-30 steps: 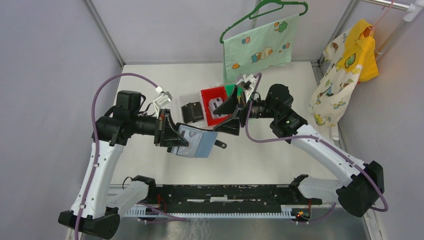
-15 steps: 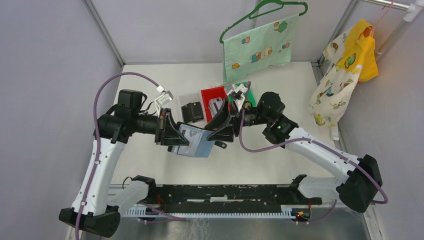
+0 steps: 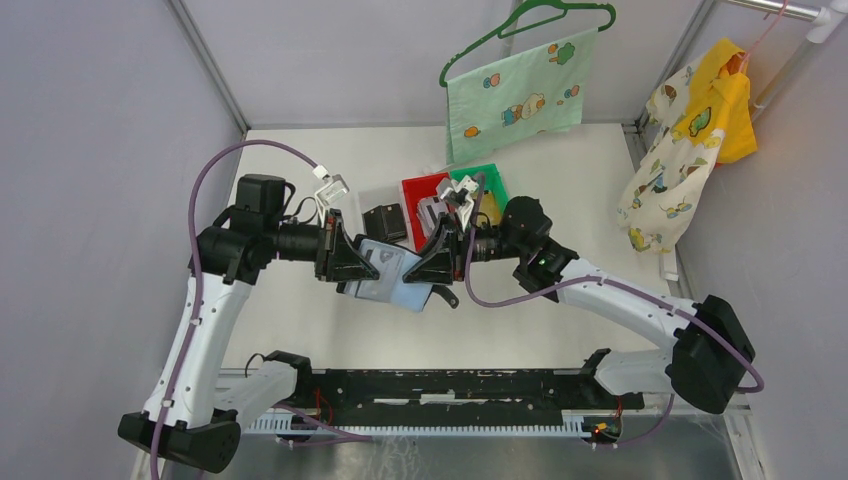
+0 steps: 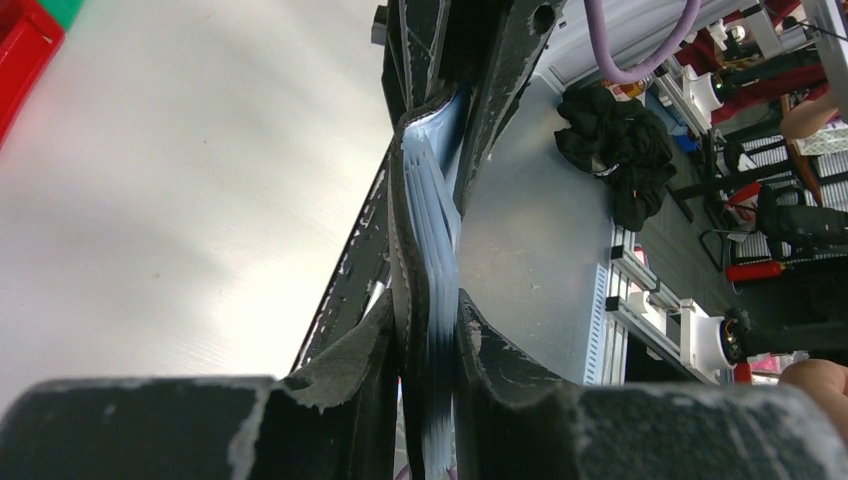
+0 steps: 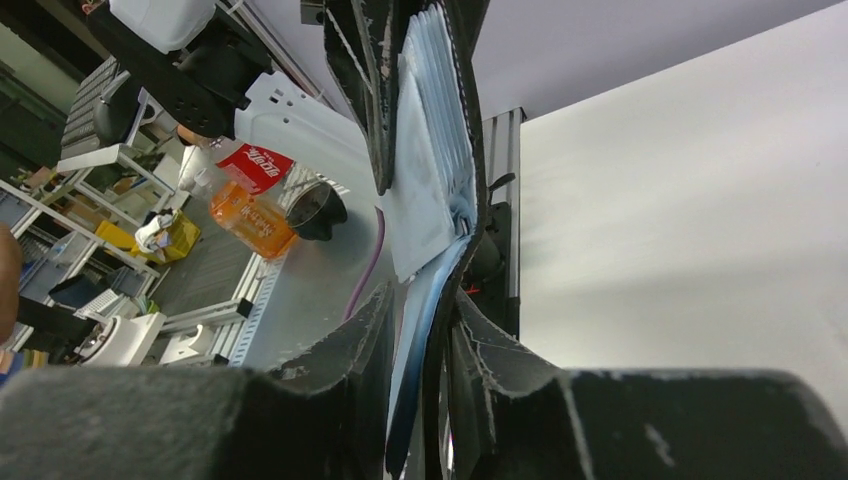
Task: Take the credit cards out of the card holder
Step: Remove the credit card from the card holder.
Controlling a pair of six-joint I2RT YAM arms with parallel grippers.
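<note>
Lifted off the worktop [image 3: 560,190], the card holder [image 3: 392,287] hangs between the left tool [image 3: 360,272], clamped on one end, and the right tool [image 3: 424,272], pinching the other.

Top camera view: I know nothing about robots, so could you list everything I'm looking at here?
card holder: one, black with grey-blue lining, held in mid-air at the centre
red bin: one, red, mid-table, something whitish inside
green bin: one, green, right beside the red bin
small black object: one, black, left of the red bin; too small to name
cloth on a hanger: one, pale green with prints, back wall
garments: two, yellow and white printed, hanging far right
table: one, white
arms: two, white and black, bases at the near edge
left gripper: one, black, clamped on the card holder
right gripper: one, black, closed on its other side
</note>
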